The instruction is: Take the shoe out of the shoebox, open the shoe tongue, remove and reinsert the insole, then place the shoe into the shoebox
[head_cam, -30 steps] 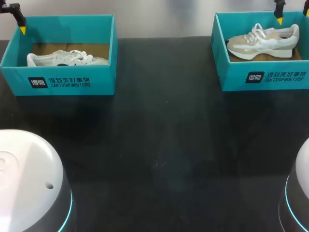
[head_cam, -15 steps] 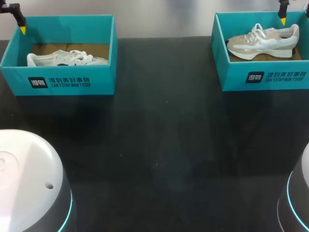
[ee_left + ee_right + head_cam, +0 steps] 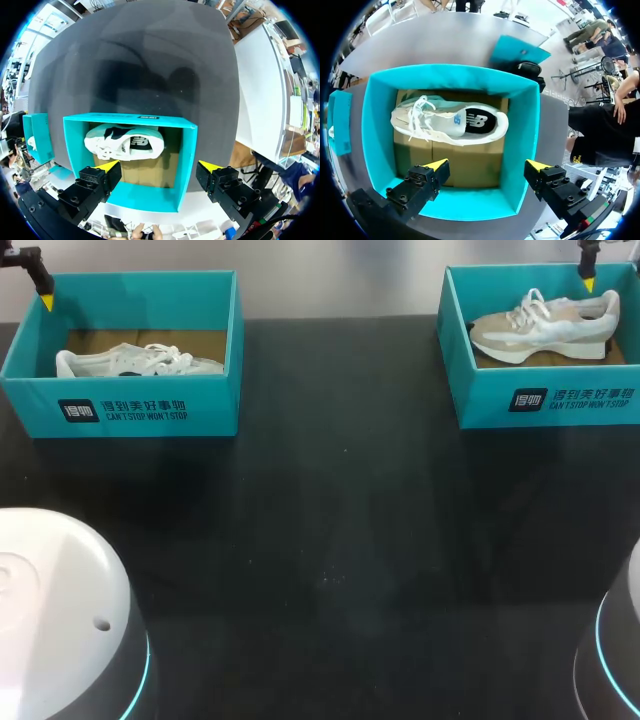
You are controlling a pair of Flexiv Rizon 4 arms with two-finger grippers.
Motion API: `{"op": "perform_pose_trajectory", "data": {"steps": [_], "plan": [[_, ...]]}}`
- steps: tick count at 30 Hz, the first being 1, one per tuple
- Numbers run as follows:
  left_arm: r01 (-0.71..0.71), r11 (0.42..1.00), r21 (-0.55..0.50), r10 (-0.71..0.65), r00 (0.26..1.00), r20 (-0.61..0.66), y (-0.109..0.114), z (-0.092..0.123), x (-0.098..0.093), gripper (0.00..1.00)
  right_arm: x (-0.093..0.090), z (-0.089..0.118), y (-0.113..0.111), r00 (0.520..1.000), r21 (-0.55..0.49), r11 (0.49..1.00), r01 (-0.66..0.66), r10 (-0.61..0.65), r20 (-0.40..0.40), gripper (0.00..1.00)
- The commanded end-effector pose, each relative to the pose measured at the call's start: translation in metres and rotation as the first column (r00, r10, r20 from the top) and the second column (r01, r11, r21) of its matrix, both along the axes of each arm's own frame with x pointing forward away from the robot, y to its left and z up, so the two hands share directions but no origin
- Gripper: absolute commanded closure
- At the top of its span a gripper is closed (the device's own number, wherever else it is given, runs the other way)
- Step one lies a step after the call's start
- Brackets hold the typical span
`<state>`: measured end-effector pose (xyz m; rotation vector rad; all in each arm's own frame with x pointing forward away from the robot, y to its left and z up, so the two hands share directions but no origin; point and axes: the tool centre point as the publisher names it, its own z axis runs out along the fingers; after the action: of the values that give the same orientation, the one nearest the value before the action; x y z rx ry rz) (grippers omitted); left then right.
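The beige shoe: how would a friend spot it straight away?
On the black table, find the teal shoebox at the far right corner. The beige shoe lies inside, tan and white with white laces; the left shoebox holds a paler grey-white shoe.

Both boxes are teal. The left box (image 3: 215, 390) and right box (image 3: 480, 400) each have a black patch with white print on the front and a brown cardboard floor inside. The left shoe (image 3: 122, 142) is white with a black lining and a dark side logo. The right shoe (image 3: 450, 122) is beige and off-white, with white laces, a black insole with white print and a small blue mark on the tongue. The table (image 3: 330, 530) is black. The left gripper (image 3: 159, 165) and right gripper (image 3: 488, 164) are black with yellow tips. The left base (image 3: 60, 610) is white, edged by a cyan glow.
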<state>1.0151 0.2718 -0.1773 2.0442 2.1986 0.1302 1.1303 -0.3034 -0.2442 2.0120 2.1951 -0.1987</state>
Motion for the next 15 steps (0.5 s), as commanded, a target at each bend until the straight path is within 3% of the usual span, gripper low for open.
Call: {"op": "perform_pose_trajectory", "data": {"steps": [1,9,15], "plan": [[0.0,1.0,0.002,0.0,1.0,0.002,0.0,0.0,-0.002,0.0,0.001,-0.009,-0.005,1.0,0.004,1.0,0.008,-0.009,0.015,0.0],[0.0,1.0,0.002,0.0,1.0,0.002,0.0,0.0,-0.002,0.0,0.013,-0.039,-0.008,1.0,0.027,0.999,0.019,-0.019,0.0,0.0],[0.0,1.0,0.002,0.0,1.0,0.002,0.0,0.0,-0.002,0.0,0.025,-0.05,-0.013,0.999,0.029,0.999,0.032,-0.033,0.005,0.0]]}}
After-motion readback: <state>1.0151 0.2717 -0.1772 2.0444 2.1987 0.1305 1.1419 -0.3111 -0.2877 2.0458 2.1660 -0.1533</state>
